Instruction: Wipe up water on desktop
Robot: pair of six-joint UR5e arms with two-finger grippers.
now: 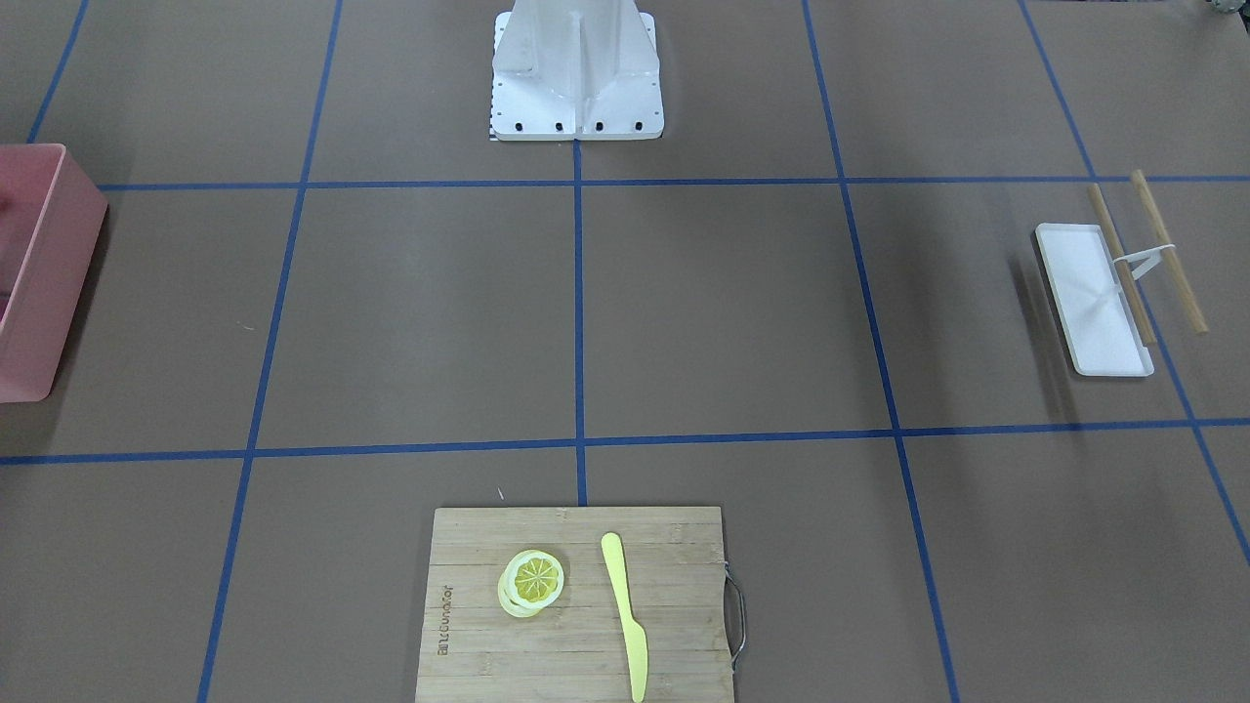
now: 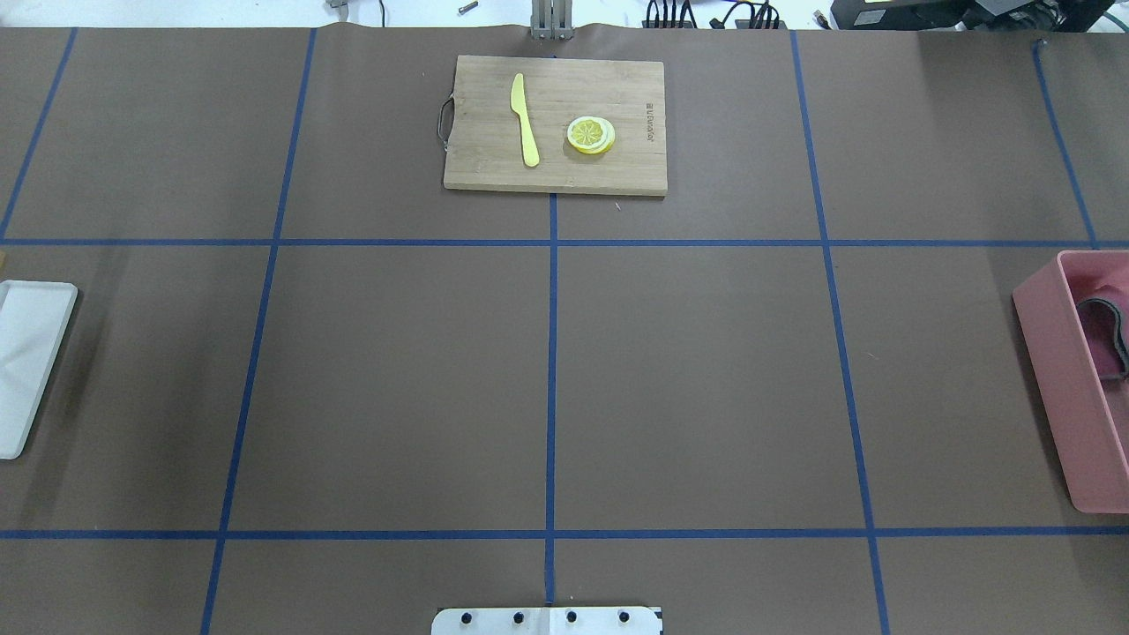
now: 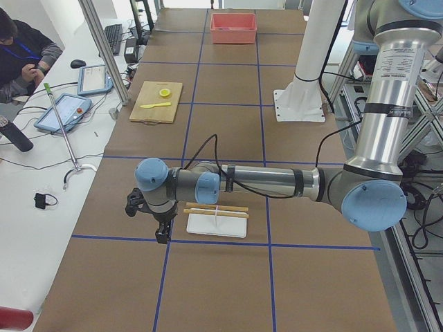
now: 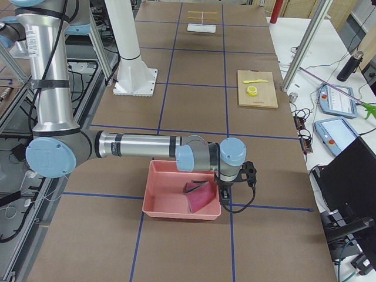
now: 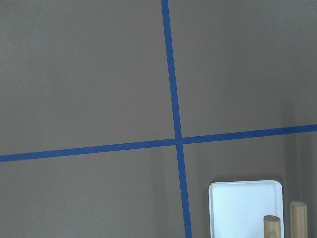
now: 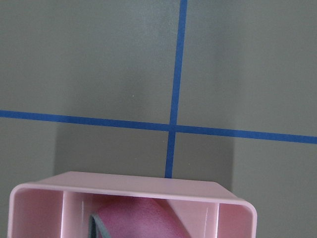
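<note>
The desktop (image 2: pixel 706 379) is a matte brown surface crossed by blue tape lines; no water shows on it in any view. A dark pink cloth (image 4: pixel 197 196) lies in the pink bin (image 4: pixel 176 202) and also shows in the overhead view (image 2: pixel 1110 337) and the right wrist view (image 6: pixel 133 220). My right gripper (image 4: pixel 225 198) hangs at the bin's edge, beside the cloth. My left gripper (image 3: pixel 163 232) hangs beside the white tray (image 3: pixel 217 224). Both grippers show only in the side views, so I cannot tell if they are open or shut.
Two wooden sticks (image 1: pixel 1162 249) joined by a white clip are held up above the white tray (image 1: pixel 1092 298). A bamboo cutting board (image 2: pixel 556 123) at the far edge carries a yellow knife (image 2: pixel 524 119) and lemon slices (image 2: pixel 590 134). The robot base (image 1: pixel 576 73) stands at the near middle.
</note>
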